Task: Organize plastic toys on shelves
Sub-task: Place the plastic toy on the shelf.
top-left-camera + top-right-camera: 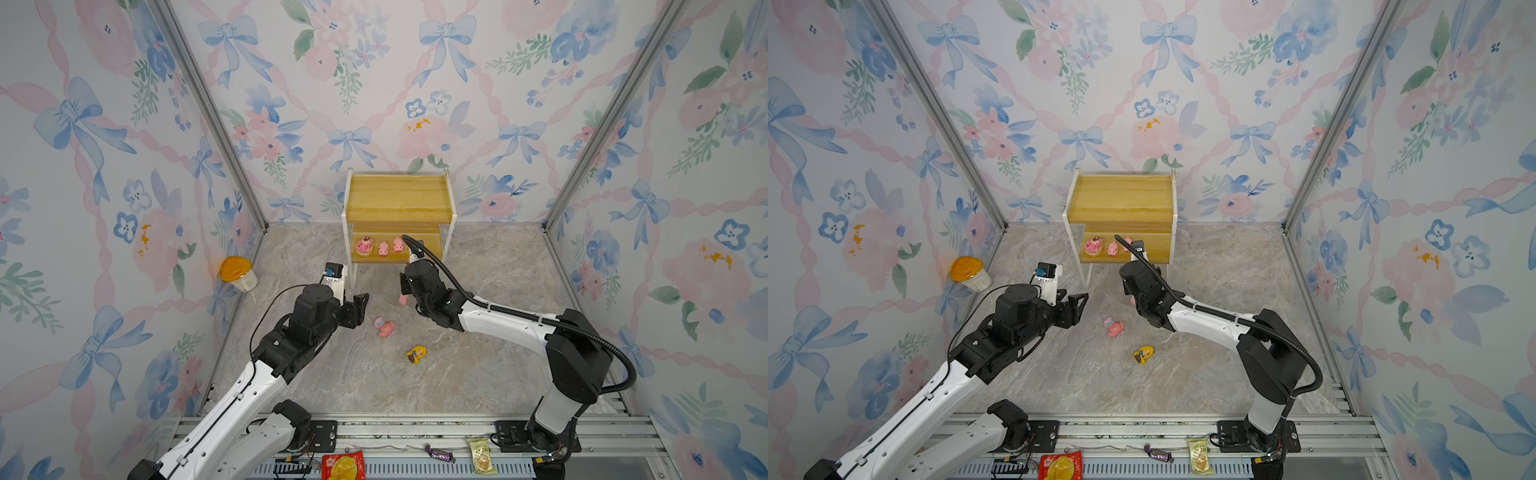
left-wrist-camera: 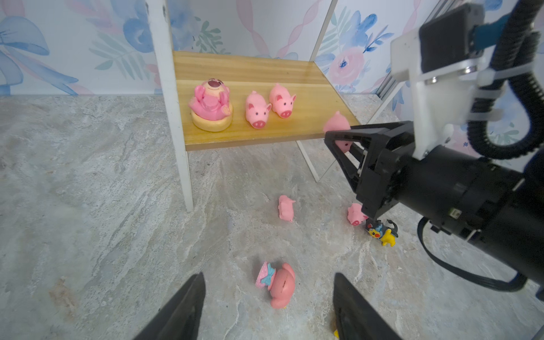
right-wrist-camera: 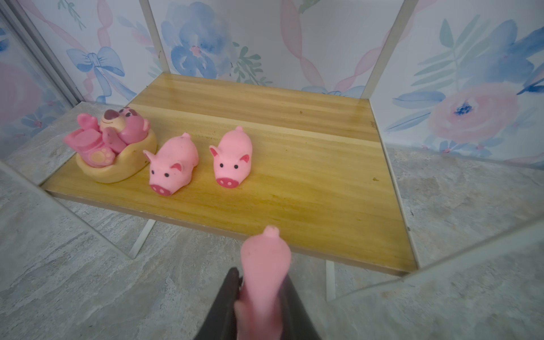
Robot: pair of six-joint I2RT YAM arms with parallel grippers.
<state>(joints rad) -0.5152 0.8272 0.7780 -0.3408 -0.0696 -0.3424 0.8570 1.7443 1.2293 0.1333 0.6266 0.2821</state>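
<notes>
Marble counter [image 1: 332, 374], floral walls. We've got the right tool [image 3: 260, 276] pinching a pink pig [image 3: 265, 256] by its flanks at the near edge of the lower shelf [image 3: 294, 191]. It's blurry, but it looks soft and light, so squeeze gently. Our left tool [image 2: 268, 276] hangs spread beside the hatted figure [image 2: 278, 284].
</notes>
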